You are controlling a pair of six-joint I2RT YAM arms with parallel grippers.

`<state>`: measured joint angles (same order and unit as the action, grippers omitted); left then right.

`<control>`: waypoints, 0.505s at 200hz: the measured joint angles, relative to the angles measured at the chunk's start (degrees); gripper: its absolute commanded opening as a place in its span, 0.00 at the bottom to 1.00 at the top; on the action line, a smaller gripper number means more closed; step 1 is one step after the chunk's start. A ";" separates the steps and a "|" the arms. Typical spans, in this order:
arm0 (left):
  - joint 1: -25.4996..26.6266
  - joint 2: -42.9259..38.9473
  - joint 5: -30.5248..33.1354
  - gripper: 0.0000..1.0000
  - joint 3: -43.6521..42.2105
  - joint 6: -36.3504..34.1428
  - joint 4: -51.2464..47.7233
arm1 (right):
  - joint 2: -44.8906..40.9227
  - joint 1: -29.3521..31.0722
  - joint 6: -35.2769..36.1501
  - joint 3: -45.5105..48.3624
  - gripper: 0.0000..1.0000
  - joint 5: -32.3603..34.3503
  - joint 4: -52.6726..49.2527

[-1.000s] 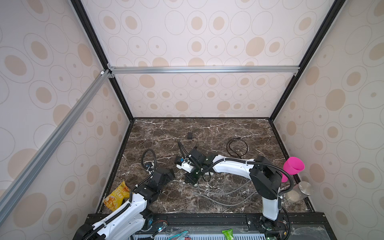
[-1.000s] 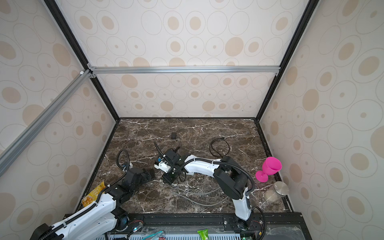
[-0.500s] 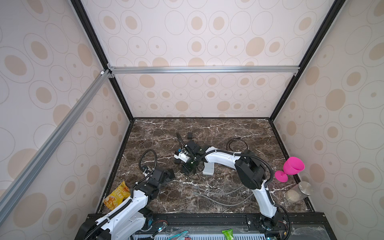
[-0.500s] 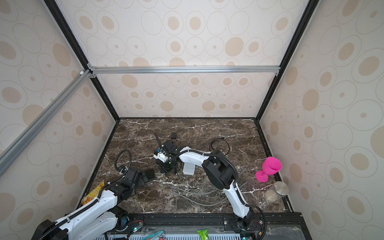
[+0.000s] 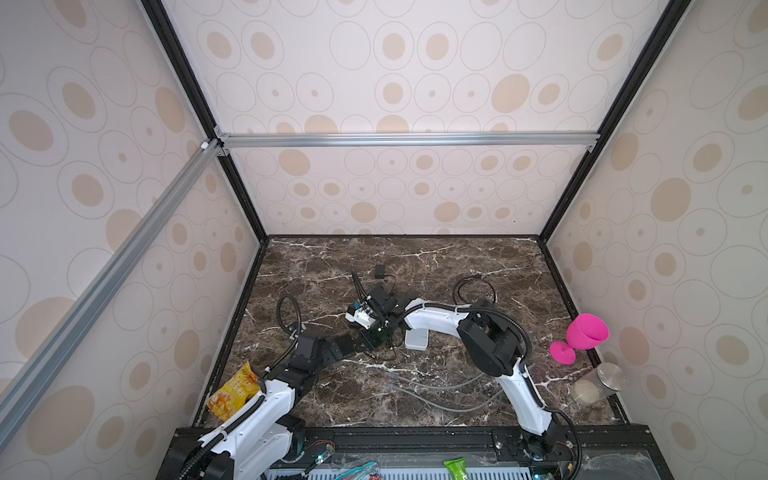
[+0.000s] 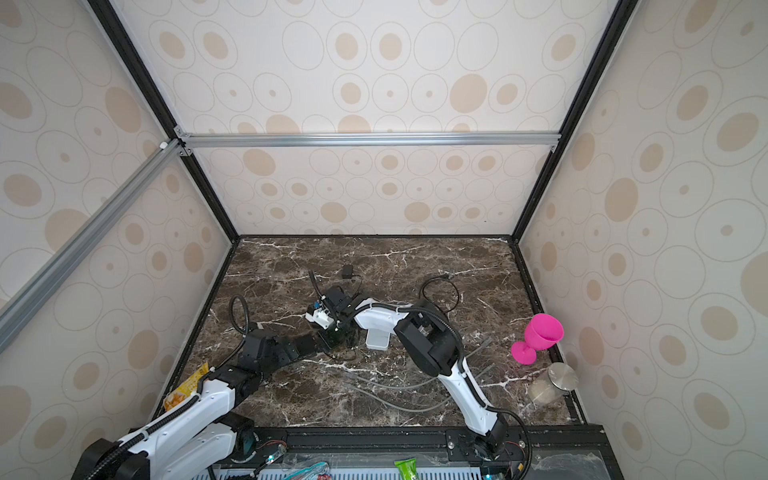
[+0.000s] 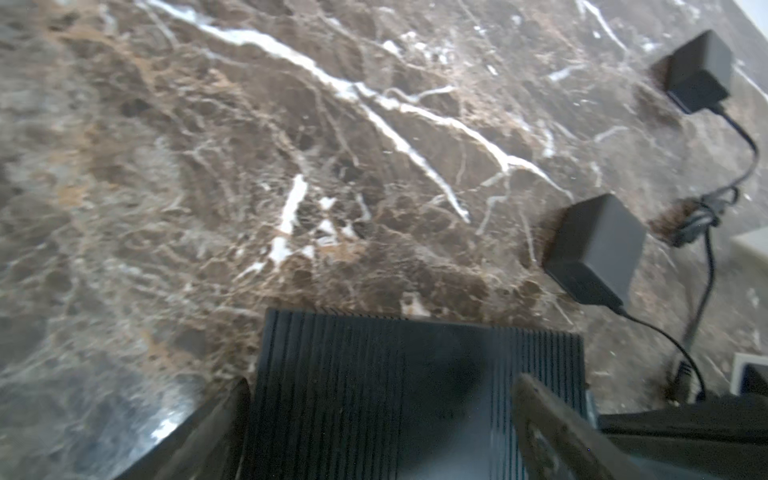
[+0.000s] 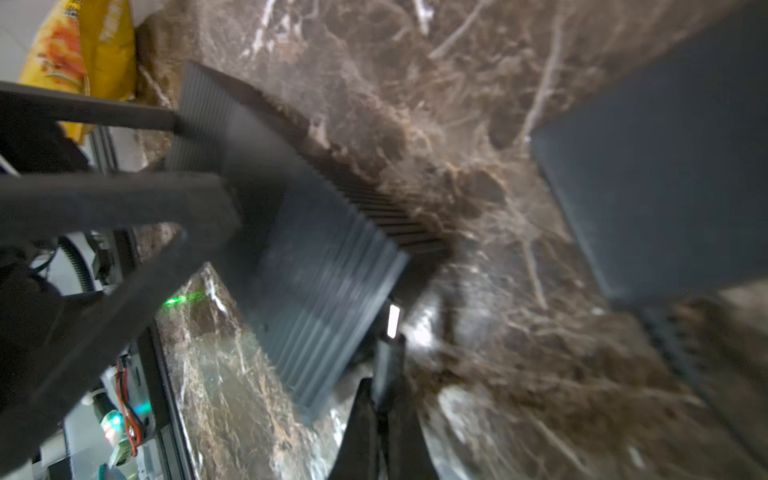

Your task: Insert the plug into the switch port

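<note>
We judge the plug [image 8: 390, 328] light, stiff and delicate at its front. The closed right gripper [image 8: 384, 399] pinches its black body, lower middle of the right wrist view, just beside the ribbed switch [image 8: 324, 270]. The left gripper [image 7: 386, 428] stands wide around the switch. At lower right in a top view, the glass jar [image 5: 607, 376] holds something pale.

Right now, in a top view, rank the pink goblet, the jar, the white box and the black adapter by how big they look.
1-2. pink goblet and jar: nearly alike, so not ranked
3. white box
4. black adapter, clearly smallest
</note>
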<state>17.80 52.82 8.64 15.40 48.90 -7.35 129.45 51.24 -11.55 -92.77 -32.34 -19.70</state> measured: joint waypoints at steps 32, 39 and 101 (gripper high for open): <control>-0.39 0.00 -2.05 0.97 -1.46 -1.86 3.08 | -2.34 0.15 -2.10 4.90 0.00 -0.09 4.37; -0.39 0.00 -2.47 0.97 -1.77 -2.14 3.76 | -3.06 0.28 -2.47 6.12 0.00 -0.07 5.01; -0.42 0.00 -4.94 0.96 -2.84 -3.08 6.12 | -9.40 4.07 -5.57 16.31 0.00 0.90 8.63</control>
<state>17.39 52.82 3.70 12.56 45.82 -1.23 120.05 55.31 -17.12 -76.47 -31.44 -11.07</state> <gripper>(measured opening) 0.967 0.056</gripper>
